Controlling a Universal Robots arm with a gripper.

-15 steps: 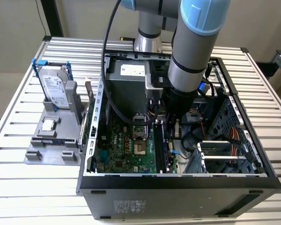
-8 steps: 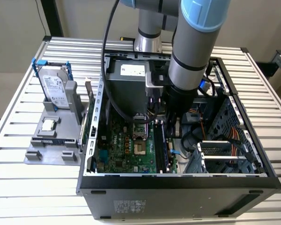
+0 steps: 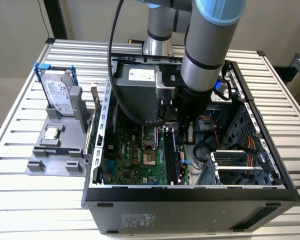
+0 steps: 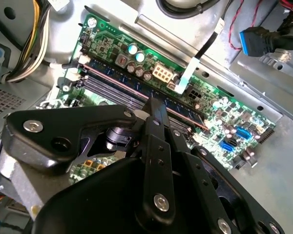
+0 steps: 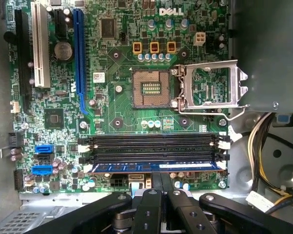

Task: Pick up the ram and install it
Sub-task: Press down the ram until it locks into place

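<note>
The ram (image 5: 154,166) lies lengthwise in the memory slot nearest the board (image 5: 117,105) edge, long axis along the slots. The claw (image 5: 156,187) stands directly over its middle, fingers drawn narrow and closed on the stick's upper edge.

**Open case on the counter, fixture at its side**

The computer case (image 3: 190,200) is lying open on the counter (image 3: 20,200), with the motherboard (image 3: 135,155) sitting flat inside it. At the exterior view's left, a parts fixture (image 3: 55,155) is standing just beside the case, carrying the hard drive (image 3: 57,95) upright and the processor (image 3: 51,133) before it. In the first wrist view, the ram (image 5: 154,166) is lying in the memory slot nearest the hand (image 5: 156,192).
</note>
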